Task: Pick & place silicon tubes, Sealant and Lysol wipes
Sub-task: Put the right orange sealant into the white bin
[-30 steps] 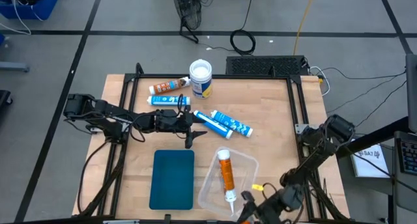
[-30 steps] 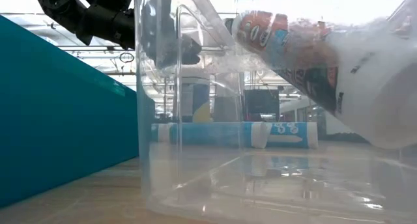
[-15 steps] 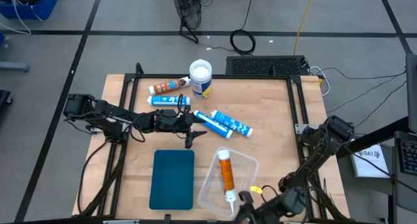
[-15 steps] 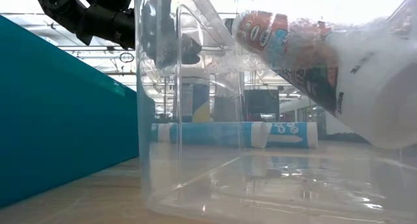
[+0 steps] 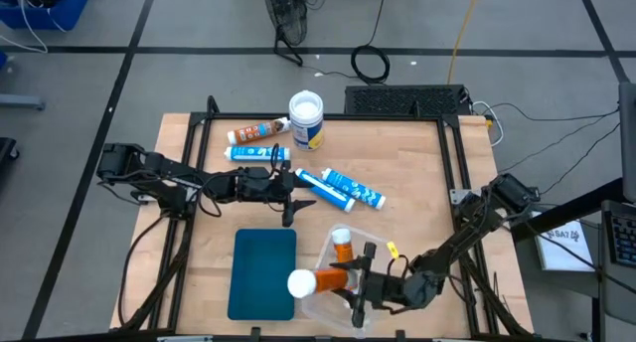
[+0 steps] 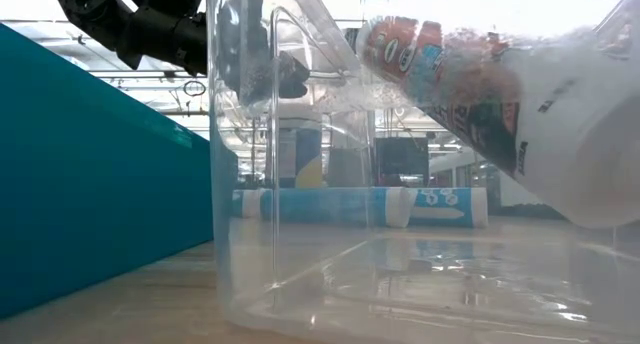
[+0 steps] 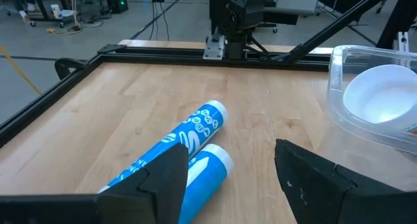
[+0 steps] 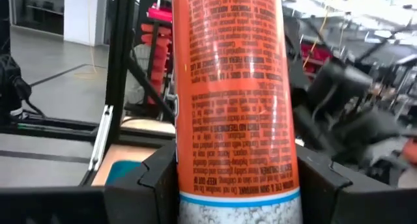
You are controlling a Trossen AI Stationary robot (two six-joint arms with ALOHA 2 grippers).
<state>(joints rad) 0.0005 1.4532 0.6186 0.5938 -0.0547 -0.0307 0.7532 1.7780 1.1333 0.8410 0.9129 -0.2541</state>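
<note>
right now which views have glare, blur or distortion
Low view: clear bin wall warps the blue tubes behind it, ceiling light blows out the top. Right wrist view: orange tube sharp with a shiny streak, room behind blurred. Left wrist view: fingers near the lens are soft. High view: even light.

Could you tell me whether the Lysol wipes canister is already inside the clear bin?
No, in the high view the Lysol wipes stand upright at the table's far edge, well apart from the clear bin.

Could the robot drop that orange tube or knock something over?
Maybe. The right gripper holds the orange sealant tube across the rim of the clear plastic bin, so it might slip or tip the bin. The left gripper hangs beside the blue-and-white tubes and could roll them.
</note>
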